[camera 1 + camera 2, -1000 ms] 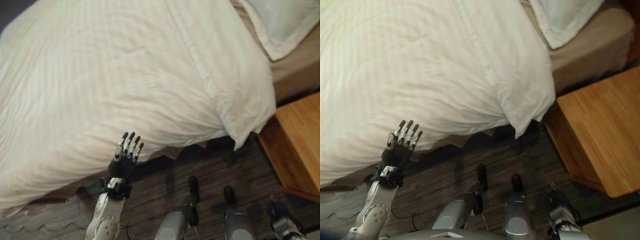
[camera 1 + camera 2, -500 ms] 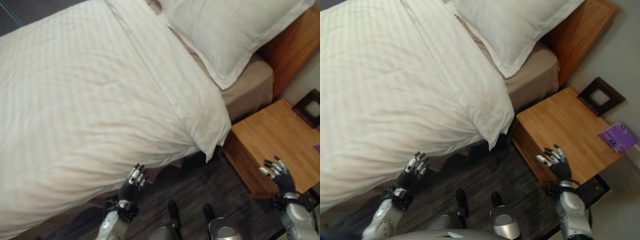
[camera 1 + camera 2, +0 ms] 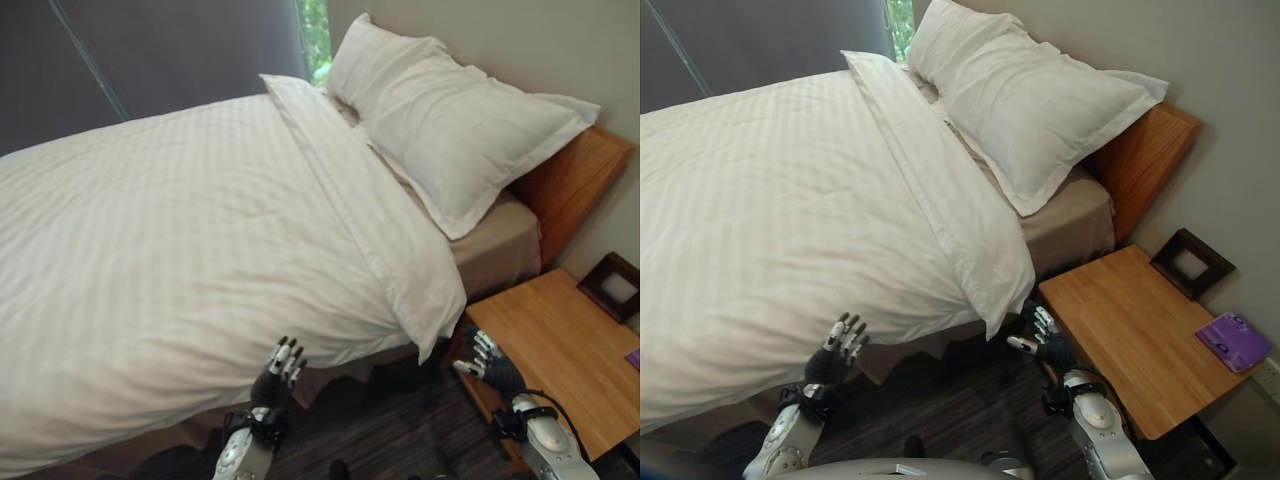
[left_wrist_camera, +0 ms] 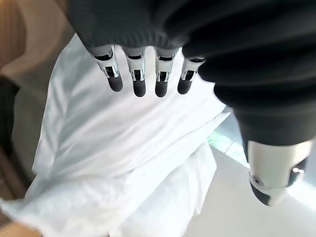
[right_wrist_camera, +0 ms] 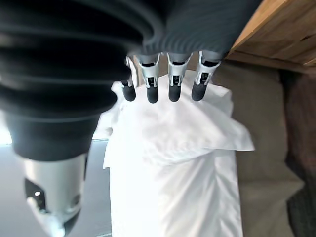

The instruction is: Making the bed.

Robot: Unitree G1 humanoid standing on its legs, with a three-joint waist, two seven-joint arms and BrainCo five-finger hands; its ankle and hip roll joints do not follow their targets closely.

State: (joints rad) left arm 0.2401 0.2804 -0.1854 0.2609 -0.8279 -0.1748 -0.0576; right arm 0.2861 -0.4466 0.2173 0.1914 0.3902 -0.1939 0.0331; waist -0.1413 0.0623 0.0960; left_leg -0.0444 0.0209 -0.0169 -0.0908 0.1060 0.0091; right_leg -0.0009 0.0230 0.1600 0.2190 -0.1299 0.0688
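Left eye view tilted up versus earlier: pillows [image 3: 455, 120], duvet [image 3: 180, 230] upper frame; left hand [image 3: 278, 366], right hand [image 3: 488, 362] lower frame, fingers apart, empty.

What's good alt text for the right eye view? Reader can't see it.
A bed with a white striped duvet and two white pillows against a wooden headboard. In the foreground both robot hands are raised open and empty, left hand below the duvet's edge, right hand beside a wooden nightstand.

Wooden nightstand [image 3: 1140, 335] beside bed; dark picture frame [image 3: 1192, 263], purple booklet [image 3: 1233, 340] on top
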